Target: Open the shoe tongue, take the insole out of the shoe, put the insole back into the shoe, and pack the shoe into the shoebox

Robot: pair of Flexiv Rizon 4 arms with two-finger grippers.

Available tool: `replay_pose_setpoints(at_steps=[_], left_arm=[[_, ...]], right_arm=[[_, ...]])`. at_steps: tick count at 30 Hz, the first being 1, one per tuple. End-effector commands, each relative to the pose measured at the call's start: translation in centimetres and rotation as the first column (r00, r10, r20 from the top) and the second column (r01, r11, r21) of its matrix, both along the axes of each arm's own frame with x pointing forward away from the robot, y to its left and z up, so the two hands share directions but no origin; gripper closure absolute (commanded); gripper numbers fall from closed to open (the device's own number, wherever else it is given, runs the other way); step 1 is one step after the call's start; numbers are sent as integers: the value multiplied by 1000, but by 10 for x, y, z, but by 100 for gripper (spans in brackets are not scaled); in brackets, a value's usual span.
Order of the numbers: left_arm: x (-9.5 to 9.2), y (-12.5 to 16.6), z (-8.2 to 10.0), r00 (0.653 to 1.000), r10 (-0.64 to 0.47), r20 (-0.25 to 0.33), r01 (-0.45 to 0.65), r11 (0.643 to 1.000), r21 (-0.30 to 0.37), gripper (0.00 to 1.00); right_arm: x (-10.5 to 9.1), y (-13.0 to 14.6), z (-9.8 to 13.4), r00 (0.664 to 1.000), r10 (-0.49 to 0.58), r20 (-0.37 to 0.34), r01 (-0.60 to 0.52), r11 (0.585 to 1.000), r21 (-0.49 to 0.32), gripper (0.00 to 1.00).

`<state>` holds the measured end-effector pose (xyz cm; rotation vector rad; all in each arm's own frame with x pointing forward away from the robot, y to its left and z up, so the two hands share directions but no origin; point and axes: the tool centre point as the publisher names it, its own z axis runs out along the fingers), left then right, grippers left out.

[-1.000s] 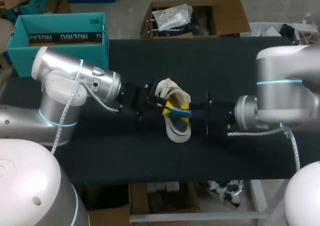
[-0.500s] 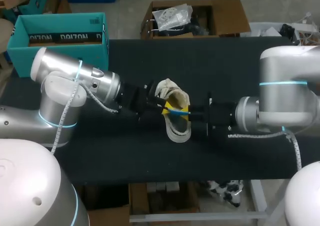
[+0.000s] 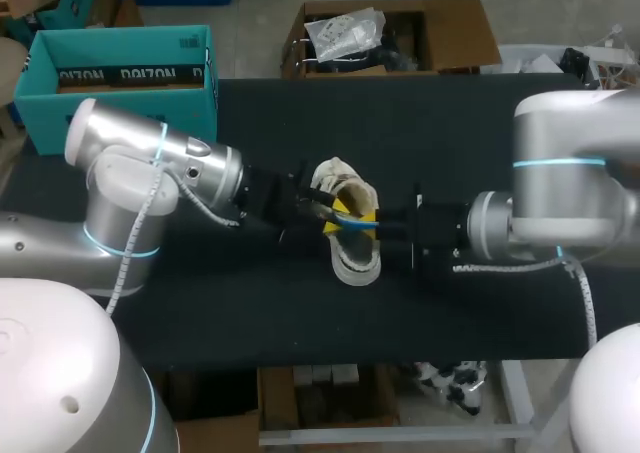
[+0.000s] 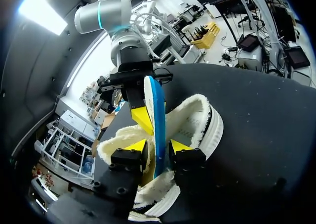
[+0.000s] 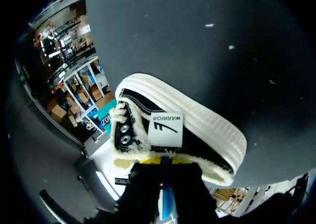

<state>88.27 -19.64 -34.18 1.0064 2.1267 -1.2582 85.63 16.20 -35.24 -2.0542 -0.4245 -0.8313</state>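
Observation:
A black shoe (image 3: 352, 248) with white fleece lining and a white sole lies mid-table between my two arms. A blue insole (image 3: 356, 226) stands on edge above its opening. My right gripper (image 3: 372, 225) is shut on the insole's far end, seen across from the left wrist as yellow tips (image 4: 143, 119) pinching the blue insole (image 4: 158, 110). My left gripper (image 4: 158, 146) is open: its yellow tips stand either side of the insole's near end with small gaps. From the right wrist, the insole (image 5: 167, 204) runs between my right gripper (image 5: 165, 184), with the shoe (image 5: 187, 135) just ahead.
A teal shoebox (image 3: 120, 73) stands open at the table's back left corner, behind my left arm. Bare black tabletop (image 3: 300, 313) lies in front of the shoe and behind it.
My right gripper has closed onto the insole. My left gripper, which was pinching the insole, has spread its fingers off it. The shoe has hardly shifted.

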Motion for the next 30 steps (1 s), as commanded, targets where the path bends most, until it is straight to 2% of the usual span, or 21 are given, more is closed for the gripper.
replay_pose_setpoints(at_steps=[1,6,8,9,11,14,15,16,17,18,20,22,26,30], left_arm=[[0,1,-1,1000,1,1,-1,1000,-8,52],[-6,2,3,1000,-8,4,8,1000,-21,56],[-8,1,4,1000,-14,5,14,1000,-28,63],[-9,1,4,1000,-15,6,15,999,-28,69],[-10,0,4,1000,-18,10,19,999,-26,100],[-9,-1,1,1000,-17,15,17,1000,-15,100],[-8,-1,1,1000,-15,14,16,1000,-14,100],[-8,-1,0,1000,-14,14,14,1000,-14,100],[-8,-1,0,1000,-13,14,14,1000,-14,100],[-9,0,0,1000,-13,15,13,1000,-15,100],[-9,1,1,1000,-13,18,13,1000,-15,100],[-9,1,1,1000,-13,21,13,1000,-15,100],[-9,1,1,1000,-13,22,13,1000,-17,100],[-9,0,0,1000,-14,22,15,1000,-16,100]], right_arm=[[6,2,-8,1000,-1,-11,1,1000,-2,100],[8,1,-10,1000,-12,-19,11,1000,-8,100],[8,1,-10,1000,-12,-20,12,1000,-8,100],[8,1,-10,1000,-13,-20,13,1000,-8,100],[8,1,-11,1000,-15,-18,15,1000,-8,100],[3,3,-9,1000,-19,-16,19,1000,-7,100],[0,2,-7,1000,-23,-14,23,1000,-7,90],[-3,2,-5,1000,-28,-11,28,1000,-6,66],[-8,2,-2,999,-38,-2,38,999,-12,54],[-13,2,2,999,-45,10,45,999,-13,53],[-22,2,10,998,-54,24,55,998,-31,56],[-28,4,17,998,-58,38,59,997,-45,69],[-33,8,26,997,-51,62,55,997,-57,85],[-30,12,26,997,-38,71,42,997,-57,90]])
